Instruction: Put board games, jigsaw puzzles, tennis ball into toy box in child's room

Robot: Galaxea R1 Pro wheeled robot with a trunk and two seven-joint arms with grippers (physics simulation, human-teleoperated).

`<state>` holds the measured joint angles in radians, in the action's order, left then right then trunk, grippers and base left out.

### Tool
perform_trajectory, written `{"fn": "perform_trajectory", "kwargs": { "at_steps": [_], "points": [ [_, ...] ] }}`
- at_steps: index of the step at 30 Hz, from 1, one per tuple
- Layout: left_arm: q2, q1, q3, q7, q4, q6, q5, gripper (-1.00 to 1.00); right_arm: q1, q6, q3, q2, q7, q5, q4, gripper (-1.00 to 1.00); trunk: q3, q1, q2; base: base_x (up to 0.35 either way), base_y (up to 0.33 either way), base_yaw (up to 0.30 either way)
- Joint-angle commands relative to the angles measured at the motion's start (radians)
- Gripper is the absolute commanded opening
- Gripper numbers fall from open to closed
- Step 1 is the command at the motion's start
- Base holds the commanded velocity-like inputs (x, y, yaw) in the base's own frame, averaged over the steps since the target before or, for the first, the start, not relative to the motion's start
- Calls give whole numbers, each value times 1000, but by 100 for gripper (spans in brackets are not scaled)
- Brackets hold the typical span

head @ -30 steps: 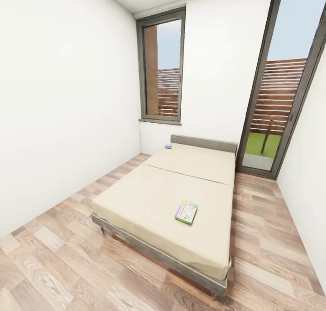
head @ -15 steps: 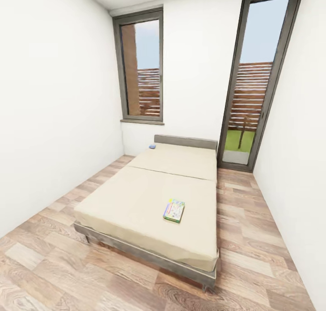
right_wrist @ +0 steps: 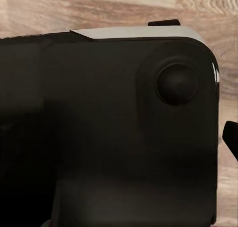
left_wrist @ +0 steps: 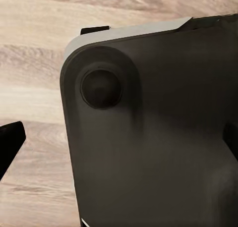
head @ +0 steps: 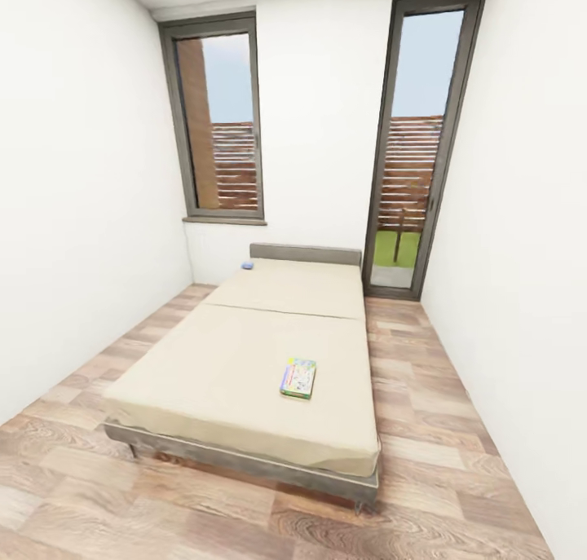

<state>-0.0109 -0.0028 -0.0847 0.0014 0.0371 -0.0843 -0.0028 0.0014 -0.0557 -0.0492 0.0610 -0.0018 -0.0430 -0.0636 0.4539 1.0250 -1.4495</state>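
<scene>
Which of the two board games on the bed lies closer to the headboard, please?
The small blue game, at the mattress's far corner beside the headboard; the green game lies near the foot of the bed.

Dark rounded robot body [right_wrist: 109, 138] over wood-plank floor [right_wrist: 99, 9].

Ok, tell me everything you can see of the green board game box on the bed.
The flat green printed board game box lies face up on the plain beige mattress of the low bed, near the foot end and toward the side facing the glass door. Its lid looks pale with multicoloured print inside a green border; the lettering is too small to read. It sits slightly askew, and nothing but the mattress touches it.
</scene>
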Motion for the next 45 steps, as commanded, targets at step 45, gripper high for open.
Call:
{"fn": "perform_trajectory", "kwargs": {
  "at_steps": [45],
  "points": [
    [0,0,-7,2,7,-3,0,100,0,-260,-1,10,-7,-6,6,100,1,0,0,78,170,-35]
  ]
}}
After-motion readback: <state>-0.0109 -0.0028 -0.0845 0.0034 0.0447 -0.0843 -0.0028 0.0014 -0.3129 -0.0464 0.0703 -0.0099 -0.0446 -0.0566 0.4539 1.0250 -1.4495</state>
